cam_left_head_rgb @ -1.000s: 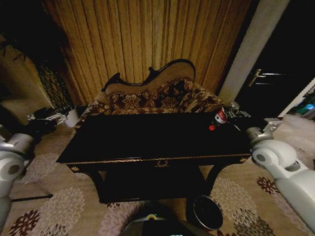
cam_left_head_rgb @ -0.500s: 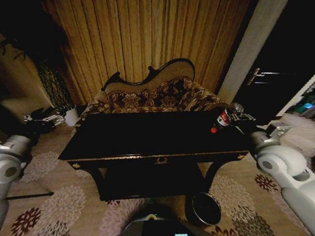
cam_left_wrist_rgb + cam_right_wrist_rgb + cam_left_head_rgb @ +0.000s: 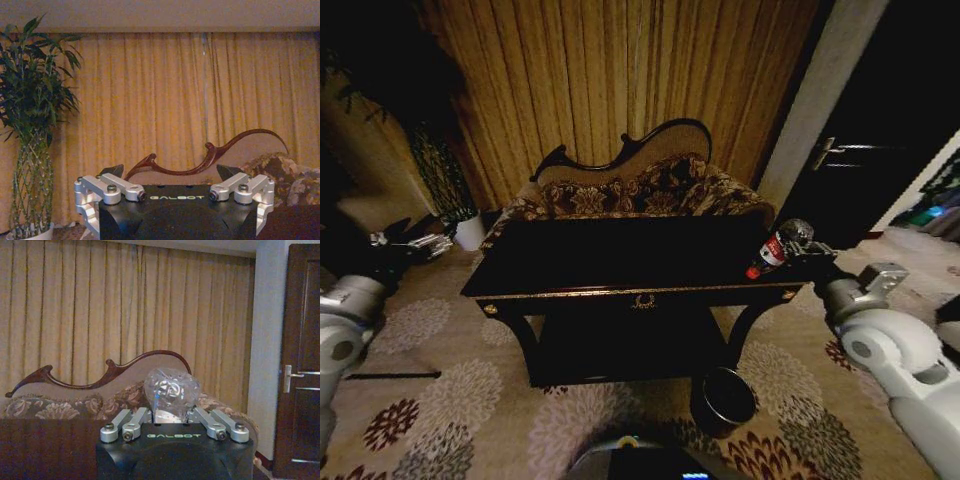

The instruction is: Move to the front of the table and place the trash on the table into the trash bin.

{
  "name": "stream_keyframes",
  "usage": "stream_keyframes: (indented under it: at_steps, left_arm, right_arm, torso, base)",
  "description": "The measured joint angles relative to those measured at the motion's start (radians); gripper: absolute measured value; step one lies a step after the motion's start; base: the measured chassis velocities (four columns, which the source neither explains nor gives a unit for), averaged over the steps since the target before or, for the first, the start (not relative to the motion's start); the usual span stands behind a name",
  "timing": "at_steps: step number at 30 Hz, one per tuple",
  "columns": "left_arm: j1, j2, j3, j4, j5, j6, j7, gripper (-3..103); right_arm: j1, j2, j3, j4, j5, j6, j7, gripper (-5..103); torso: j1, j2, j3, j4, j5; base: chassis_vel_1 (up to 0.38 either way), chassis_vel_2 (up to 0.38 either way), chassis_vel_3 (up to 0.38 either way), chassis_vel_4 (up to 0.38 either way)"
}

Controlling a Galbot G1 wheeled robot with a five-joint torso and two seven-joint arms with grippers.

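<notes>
My right gripper (image 3: 788, 244) is shut on the trash, a clear plastic bottle with a red label and cap (image 3: 771, 251), and holds it tilted just above the right front corner of the glossy black table (image 3: 620, 262). In the right wrist view the bottle's clear base (image 3: 171, 388) sits between the fingers of the right gripper (image 3: 171, 412). The round dark trash bin (image 3: 723, 401) stands on the carpet below the table's right front leg. Off to the table's left, my left gripper (image 3: 415, 243) hangs over the floor, and the left gripper (image 3: 170, 172) is open and holds nothing.
An ornate patterned sofa (image 3: 640, 190) with a dark curved frame stands behind the table against gold curtains. A white plant pot (image 3: 470, 232) with a tall plant (image 3: 30, 125) is at the left. A dark door (image 3: 865, 165) is at the right. Patterned carpet (image 3: 470, 400) covers the floor.
The whole head view has shifted, so the table now looks smaller and farther off. The right gripper with the bottle has moved only a little and is still near the table's right edge.
</notes>
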Motion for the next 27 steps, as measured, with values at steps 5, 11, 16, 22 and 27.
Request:
stream_keyframes:
  at_steps: [5,11,16,22,27]
  left_arm:
    - [0.000,-0.001,0.005,-0.001,0.001,-0.006,-0.001,100]
    - [-0.006,-0.012,0.023,-0.005,0.018,-0.007,-0.003,100]
    - [-0.007,-0.026,0.032,-0.019,0.024,-0.007,-0.005,100]
    - [-0.026,-0.045,0.041,-0.026,0.036,-0.004,-0.007,100]
    - [-0.038,-0.068,0.053,-0.055,0.040,0.017,-0.019,100]
  right_arm:
    - [0.006,0.016,-0.026,-0.009,-0.020,0.015,-0.002,27]
    - [0.012,0.080,-0.101,-0.053,-0.083,0.039,-0.024,27]
    - [-0.001,0.154,-0.162,-0.137,-0.172,0.060,-0.058,27]
    - [0.016,0.254,-0.263,-0.329,-0.267,0.111,-0.096,27]
    - [0.069,0.334,-0.320,-0.464,-0.294,0.140,-0.120,27]
  torso:
    - [0.000,0.000,0.000,0.0001,-0.0001]
    - [-0.001,0.001,0.000,0.0003,-0.0002]
    - [0.000,0.000,0.000,-0.0001,0.0000]
    - [0.000,0.000,0.000,-0.0001,0.0000]
    - [0.000,0.000,0.000,0.0000,0.0000]
  base:
    - [0.170,-0.166,-0.158,0.155]
    - [0.106,-0.076,-0.051,0.075]
    - [0.010,-0.004,-0.008,0.007]
    - [0.000,0.000,0.000,0.000]
    - [0.000,0.000,0.000,0.000]
